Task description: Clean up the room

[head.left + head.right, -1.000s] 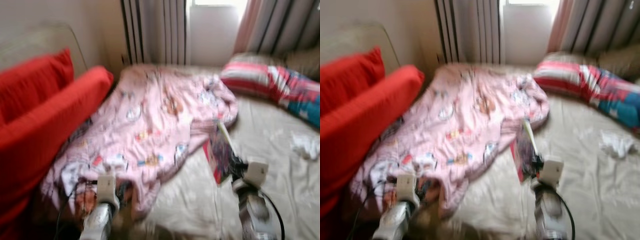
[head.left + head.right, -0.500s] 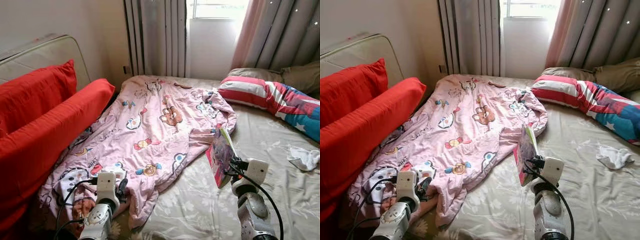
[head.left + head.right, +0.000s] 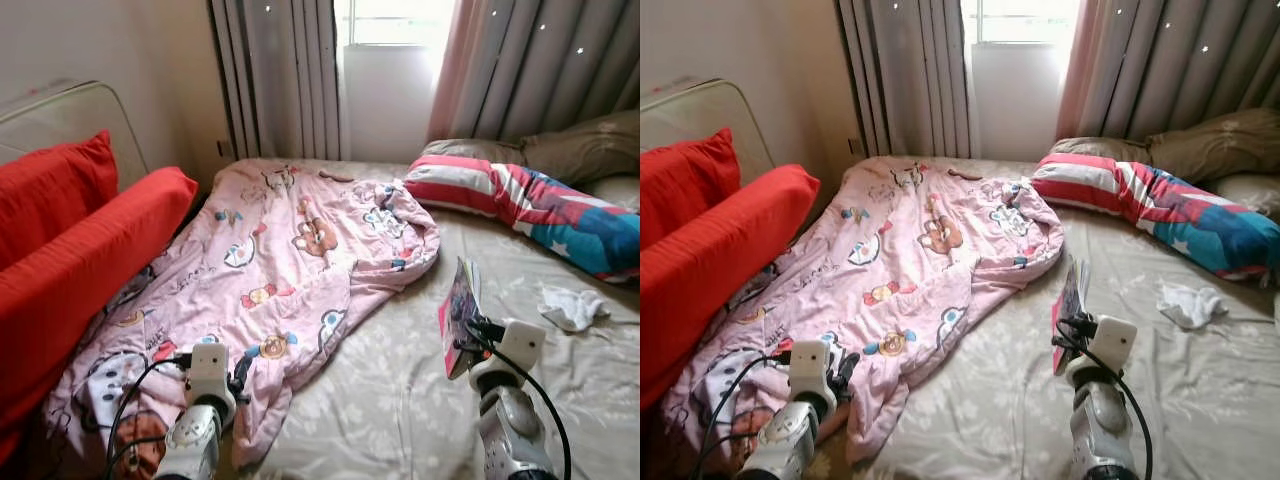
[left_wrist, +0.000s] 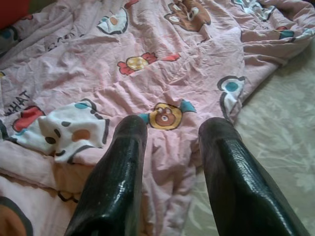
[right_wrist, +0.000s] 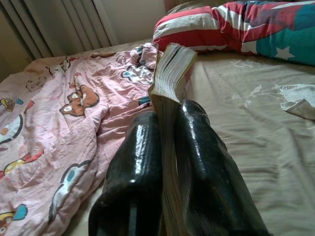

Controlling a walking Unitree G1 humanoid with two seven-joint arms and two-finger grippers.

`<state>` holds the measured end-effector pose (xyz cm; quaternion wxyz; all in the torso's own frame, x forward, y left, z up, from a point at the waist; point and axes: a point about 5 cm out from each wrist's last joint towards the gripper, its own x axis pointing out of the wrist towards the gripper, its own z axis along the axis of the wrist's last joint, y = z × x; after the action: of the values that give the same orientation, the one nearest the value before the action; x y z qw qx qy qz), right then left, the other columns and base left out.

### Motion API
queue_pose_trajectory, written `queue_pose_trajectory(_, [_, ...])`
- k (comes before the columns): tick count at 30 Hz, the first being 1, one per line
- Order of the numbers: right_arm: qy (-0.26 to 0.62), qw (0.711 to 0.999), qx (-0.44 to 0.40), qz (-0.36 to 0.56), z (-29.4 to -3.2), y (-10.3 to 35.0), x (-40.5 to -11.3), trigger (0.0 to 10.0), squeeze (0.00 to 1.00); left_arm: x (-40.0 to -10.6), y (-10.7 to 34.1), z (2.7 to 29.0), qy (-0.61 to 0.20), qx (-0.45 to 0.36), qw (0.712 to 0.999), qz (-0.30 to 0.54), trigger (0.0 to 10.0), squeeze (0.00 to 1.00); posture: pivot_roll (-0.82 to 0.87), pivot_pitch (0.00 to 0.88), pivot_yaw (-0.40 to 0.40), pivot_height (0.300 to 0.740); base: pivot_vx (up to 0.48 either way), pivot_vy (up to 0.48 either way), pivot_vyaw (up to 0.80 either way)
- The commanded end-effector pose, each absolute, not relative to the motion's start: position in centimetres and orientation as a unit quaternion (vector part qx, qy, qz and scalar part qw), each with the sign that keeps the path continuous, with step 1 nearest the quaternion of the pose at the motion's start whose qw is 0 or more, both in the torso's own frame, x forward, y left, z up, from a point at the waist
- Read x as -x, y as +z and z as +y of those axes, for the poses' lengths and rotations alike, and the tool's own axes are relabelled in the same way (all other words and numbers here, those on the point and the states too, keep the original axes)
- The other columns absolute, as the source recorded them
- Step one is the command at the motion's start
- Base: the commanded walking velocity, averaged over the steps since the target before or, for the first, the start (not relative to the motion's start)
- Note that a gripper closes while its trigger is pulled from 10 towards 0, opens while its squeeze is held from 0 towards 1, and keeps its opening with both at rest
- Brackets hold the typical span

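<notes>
My right gripper (image 5: pixel 167 115) is shut on a thin colourful book (image 3: pixel 460 312), held upright on its edge above the beige floral bedsheet (image 3: pixel 400 400); its page edges (image 5: pixel 172 64) stick out between the two black fingers. Low on the left, my left gripper (image 4: pixel 172 130) hangs open well above the near part of a pink cartoon-print blanket (image 3: pixel 290 250), with nothing between its fingers. The blanket lies spread over the left half of the bed.
Two red cushions (image 3: pixel 80 250) lean along the bed's left side against a headboard. A striped red, white and blue pillow (image 3: pixel 520 195) lies at the back right. A crumpled white cloth (image 3: pixel 570 305) lies on the sheet at right. Curtains (image 3: pixel 280 80) and a window stand behind.
The whole view has swung to the right and sharpened from blur, so the camera turned. The right gripper still holds the book upright; the left gripper stays open over the blanket.
</notes>
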<state>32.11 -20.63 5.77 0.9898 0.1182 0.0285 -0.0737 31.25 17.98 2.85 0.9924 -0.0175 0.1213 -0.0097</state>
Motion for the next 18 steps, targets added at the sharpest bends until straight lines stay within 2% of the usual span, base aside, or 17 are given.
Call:
queue_pose_trajectory(1, [-0.065, 0.991, -0.116, -0.004, -20.22, 7.17, -32.96, 10.0, 0.00, -31.13, 2.77, 18.38, -0.004, 0.016, 0.992, 0.122, 10.0, 0.00, -0.09, 0.000, 0.007, 0.740, 0.000, -0.292, 0.00])
queue_pose_trajectory(5, [-0.065, 0.990, -0.121, -0.002, -20.13, 7.13, -33.01, 10.0, 0.00, -31.16, 2.81, 18.47, -0.003, 0.015, 0.992, 0.122, 10.0, 0.00, -0.08, 0.000, 0.009, 0.740, 0.000, -0.301, 0.00])
queue_pose_trajectory(10, [-0.064, 0.990, -0.126, -0.004, -20.03, 7.20, -33.08, 10.0, 0.00, -31.19, 2.85, 18.51, -0.003, 0.015, 0.993, 0.121, 10.0, 0.00, -0.08, 0.002, 0.010, 0.740, 0.000, -0.319, -0.74])
queue_pose_trajectory(18, [-0.068, 0.990, -0.123, -0.008, -20.05, 7.29, -33.10, 10.0, 0.00, -31.29, 2.96, 18.52, -0.004, 0.015, 0.993, 0.120, 10.0, 0.00, -0.08, 0.004, 0.013, 0.740, 0.000, -0.320, 0.00])
